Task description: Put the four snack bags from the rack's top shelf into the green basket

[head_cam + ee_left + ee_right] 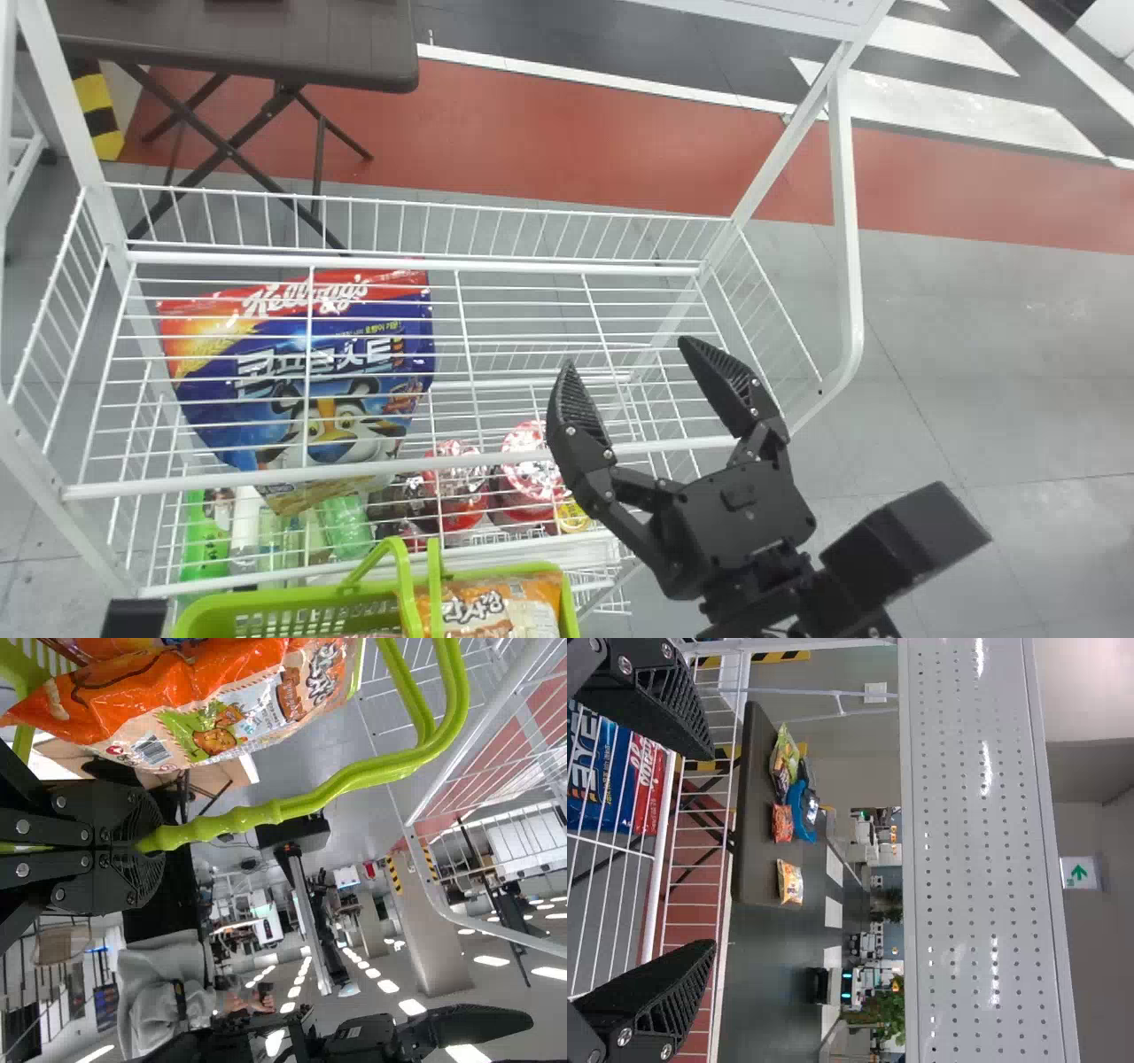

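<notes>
Presently, the step in hand appears to be final loading or clearance. At the bottom of the frame, an orange-and-cream film snack bag lies inside the light-green slatted plastic basket; the total of bags inside cannot be confirmed. The left pincer is closed on the basket's green plastic handle. The right pincer is spread open, gripping nothing, near the right end of the white wire top shelf.

Next move: verify the count of four. If complete, withdraw the right pincer; if not, resume transfer. Do not attempt the large blue-and-red glossy bag at centre left: it sits beneath the shelf wires and is probably not part of the load.

Edges: observe the white front rail and the curved white tube at upper right; either could snag a finger. Lift clear of the rail before swinging. Open room: the grey floor at the right of the frame offers the safest retreat.
</notes>
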